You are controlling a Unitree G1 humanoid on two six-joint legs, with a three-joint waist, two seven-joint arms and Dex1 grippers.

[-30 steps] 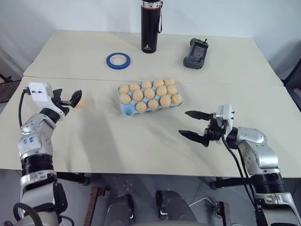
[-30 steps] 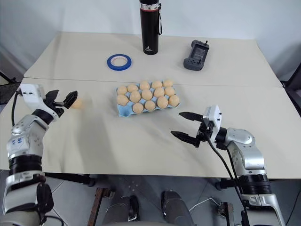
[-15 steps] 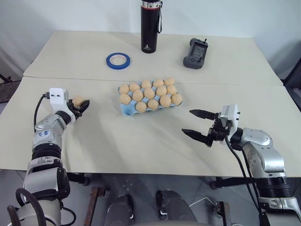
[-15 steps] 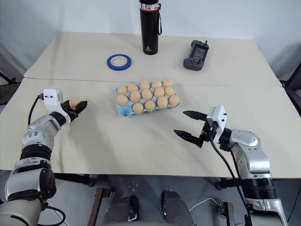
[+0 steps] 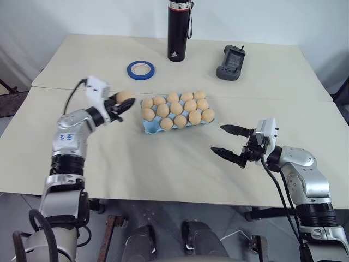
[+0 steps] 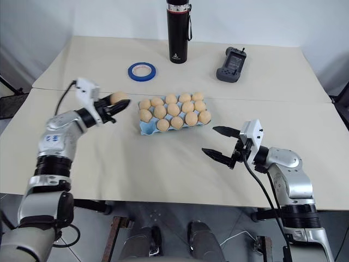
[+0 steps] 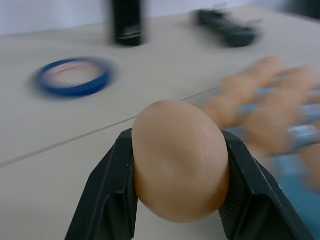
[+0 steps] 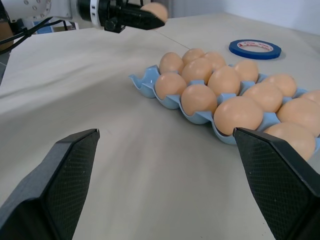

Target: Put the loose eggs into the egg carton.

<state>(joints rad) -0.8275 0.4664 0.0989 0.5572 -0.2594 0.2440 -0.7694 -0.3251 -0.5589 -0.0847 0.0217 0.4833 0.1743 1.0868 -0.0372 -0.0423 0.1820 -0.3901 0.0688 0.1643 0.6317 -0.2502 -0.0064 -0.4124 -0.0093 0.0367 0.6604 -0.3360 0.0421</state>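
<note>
Eggs fill nearly every cup I can see in the egg carton (image 5: 177,113), which sits in the middle of the counter (image 5: 163,164). One loose egg (image 5: 124,96) is up off the counter, clamped between the two black fingers of my left tool (image 5: 120,103). My left tool points level, toward the carton, and the carton's near end is just beside it on my right. My guess is that the free cup at that near corner (image 8: 145,82) is where this egg should go. My left arm is much nearer to that end than my right. The carton's long side runs away from my left tool, across the counter. My right tool (image 5: 232,143) hangs on the other side, well apart from the carton, with its fingers spread wide and nothing in them.
</note>
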